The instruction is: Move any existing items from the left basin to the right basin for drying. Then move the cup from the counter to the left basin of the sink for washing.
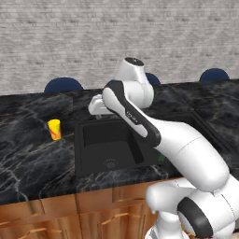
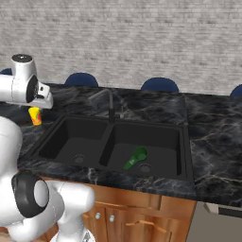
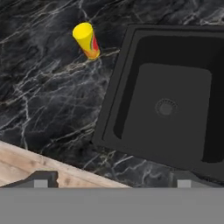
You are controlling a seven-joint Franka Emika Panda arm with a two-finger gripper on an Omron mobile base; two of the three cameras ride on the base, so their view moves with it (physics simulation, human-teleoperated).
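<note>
The yellow cup [image 1: 54,129] [image 2: 35,115] [image 3: 86,40] with its orange-red patch stands upright on the black marble counter [image 1: 28,158], left of the sink [image 2: 186,142]. The left basin [image 1: 109,144] [image 2: 75,139] [image 3: 170,100] holds nothing, and its round drain shows. In the right basin [image 2: 156,137] lies a green bottle-like object [image 2: 136,157]. My gripper [image 3: 112,180] hangs high over the counter's front, between cup and left basin. It is open, fingertips [image 3: 41,179] wide apart with nothing between them.
A dark faucet [image 2: 109,104] rises behind the sink's centre divider. Blue chair backs [image 1: 63,85] [image 2: 159,84] line the counter's far side before a brick wall. Brown cabinets [image 2: 142,212] run under the counter. My arm [image 1: 154,130] stays to the left of the right basin.
</note>
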